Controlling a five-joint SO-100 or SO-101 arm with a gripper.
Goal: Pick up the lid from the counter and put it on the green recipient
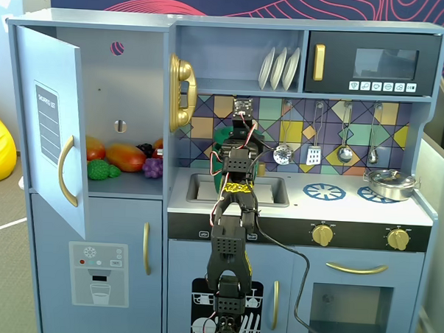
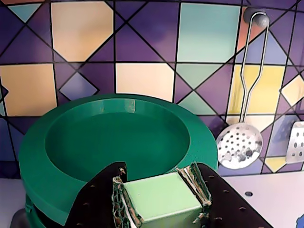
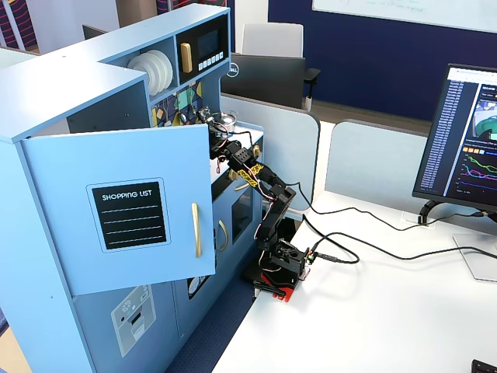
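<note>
In the wrist view my gripper [image 2: 156, 176] is shut on the pale green square handle [image 2: 164, 199] of the dark-green lid [image 2: 114, 133]. The lid is a wide dished disc spreading out ahead of the jaws, roughly level. Under its lower left edge a strip of the green recipient [image 2: 35, 216] shows, so the lid is on or just above its rim; I cannot tell whether they touch. In a fixed view the arm hides most of it, and only a green patch of the recipient [image 1: 219, 153] shows behind the gripper [image 1: 242, 130], against the tiled back wall behind the sink.
The recipient stands in the sink. A blue burner ring [image 1: 324, 191] and a silver pot [image 1: 389, 183] are to the right. A slotted spoon [image 2: 240, 145] and other utensils hang on the wall. The cupboard door [image 1: 50, 129] stands open at left.
</note>
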